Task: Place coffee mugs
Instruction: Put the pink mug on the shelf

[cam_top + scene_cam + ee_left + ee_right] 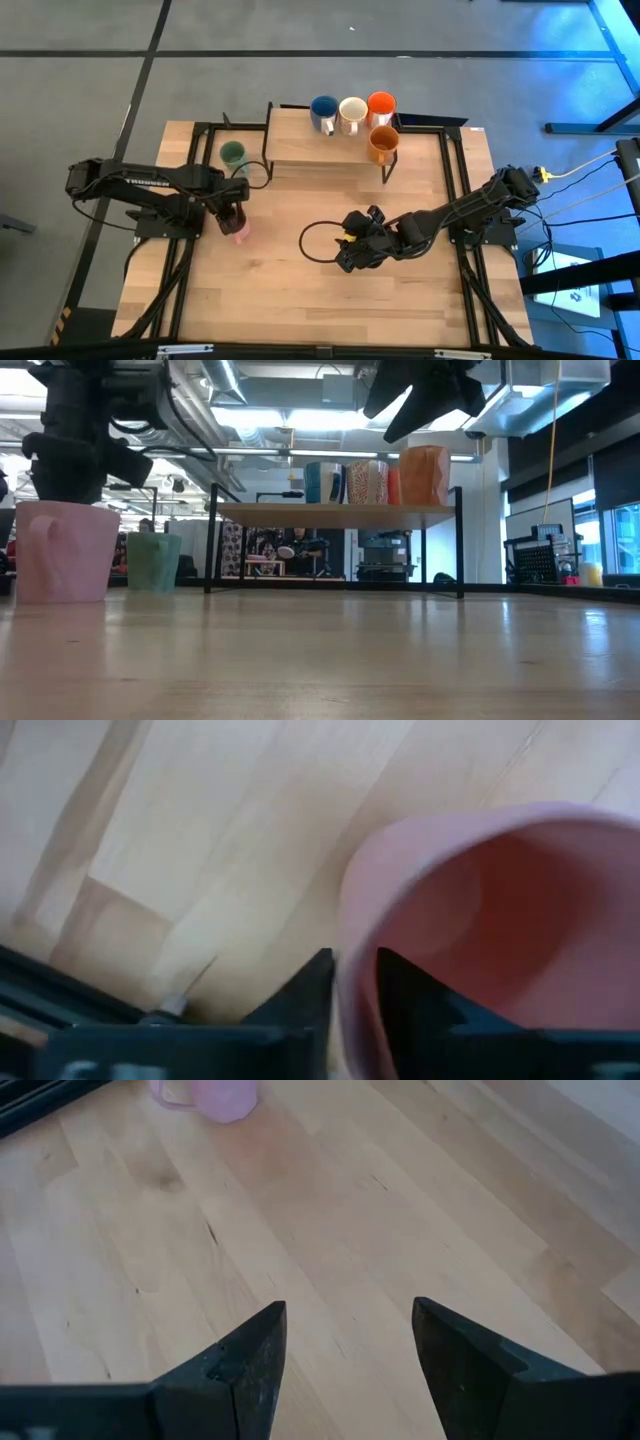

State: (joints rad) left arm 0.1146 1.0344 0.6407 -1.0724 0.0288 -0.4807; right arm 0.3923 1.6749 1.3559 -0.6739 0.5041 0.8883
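Observation:
A pink mug (241,233) stands upright on the table's left half; it also shows in the low view (65,550). My left gripper (232,214) is over it from above and shut on its rim. My right gripper (352,248) is open and empty above the middle of the table; the pink mug shows far off in its wrist view (205,1095). A green mug (232,153) stands on the table beside the shelf. The blue (323,112), white (352,112), bright orange-red (381,104) and darker orange-brown (383,143) mugs stand on the wooden shelf (295,140). My left gripper pinches the pink mug's rim wall (352,960) between its two fingers, one finger outside (312,990) and one inside the mug (405,995). The fingers come from above, pointing down. The mug is upright, its bottom (62,596) on the table as far as the low view shows.
The shelf on its dark metal legs (340,515) stands at the table's far edge. A black cable loop (312,240) sticks out from my right gripper above the table. Dark frame rails (452,190) run along the table's left and right sides.

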